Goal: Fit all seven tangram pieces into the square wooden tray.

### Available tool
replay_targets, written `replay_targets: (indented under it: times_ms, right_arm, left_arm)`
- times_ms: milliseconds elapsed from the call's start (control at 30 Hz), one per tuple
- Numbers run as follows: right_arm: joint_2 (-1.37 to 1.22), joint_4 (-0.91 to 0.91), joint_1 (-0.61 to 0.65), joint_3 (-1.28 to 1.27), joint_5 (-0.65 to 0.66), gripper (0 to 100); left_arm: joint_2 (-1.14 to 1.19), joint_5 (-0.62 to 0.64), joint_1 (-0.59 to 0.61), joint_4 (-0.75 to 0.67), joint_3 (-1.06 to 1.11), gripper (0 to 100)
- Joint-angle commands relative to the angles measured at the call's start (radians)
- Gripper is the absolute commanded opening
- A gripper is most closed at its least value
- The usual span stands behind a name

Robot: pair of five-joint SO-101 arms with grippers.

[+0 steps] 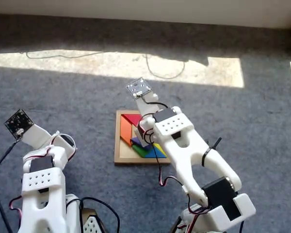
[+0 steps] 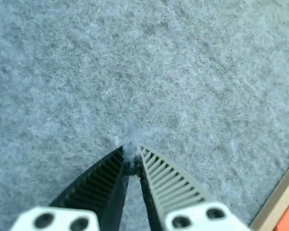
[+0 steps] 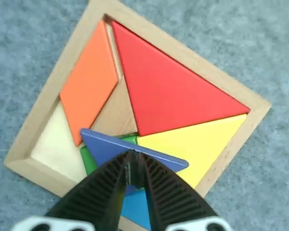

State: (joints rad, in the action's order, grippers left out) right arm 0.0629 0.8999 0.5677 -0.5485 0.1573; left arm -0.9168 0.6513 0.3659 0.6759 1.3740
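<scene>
Two arms stand at the table (image 1: 242, 126); the right one hangs over the square wooden tray (image 1: 117, 145). Left wrist view: left jaws closed, empty, tray off to one side. Right wrist view: right jaws closed, tips on a blue triangle (image 3: 106, 144) lying askew atop its neighbours, long edge crosswise to the jaws.

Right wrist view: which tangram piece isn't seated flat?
The dark blue triangle under the right hand: it overlaps the green piece and yellow piece, while the red triangle and orange piece sit flat in the tray.
</scene>
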Motion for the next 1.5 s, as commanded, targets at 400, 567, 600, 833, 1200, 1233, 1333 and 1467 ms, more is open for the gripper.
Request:
replay_targets:
  times_ms: [400, 567, 600, 833, 1200, 1233, 1333, 1467]
  right_arm:
    - [0.058, 0.01, 0.14, -0.076, -0.009, 0.5]
    - [0.058, 0.008, 0.157, -0.071, -0.083, 0.5]
    - [0.058, 0.008, 0.153, -0.071, -0.092, 0.5]
    - [0.136, 0.008, 0.145, -0.068, -0.095, 0.5]
    - [0.107, -0.091, 0.041, -0.071, -0.094, 0.5]
    - [0.088, -0.091, 0.038, -0.071, -0.094, 0.5]
    - [0.059, -0.09, 0.033, -0.077, -0.094, 0.5]
    - [0.073, -0.088, 0.033, -0.079, -0.094, 0.5]
  left_arm:
    - [-0.016, -0.006, 0.012, -0.015, -0.004, 1]
    - [-0.016, -0.006, 0.012, -0.015, -0.004, 1]
    - [-0.016, -0.006, 0.012, -0.015, -0.004, 1]
    - [-0.016, -0.006, 0.012, -0.015, -0.004, 1]
    - [-0.016, -0.006, 0.013, -0.015, -0.004, 1]
    - [-0.016, -0.006, 0.013, -0.015, -0.004, 1]
    - [-0.016, -0.006, 0.013, -0.015, -0.004, 1]
    - [-0.016, -0.006, 0.013, -0.015, -0.004, 1]
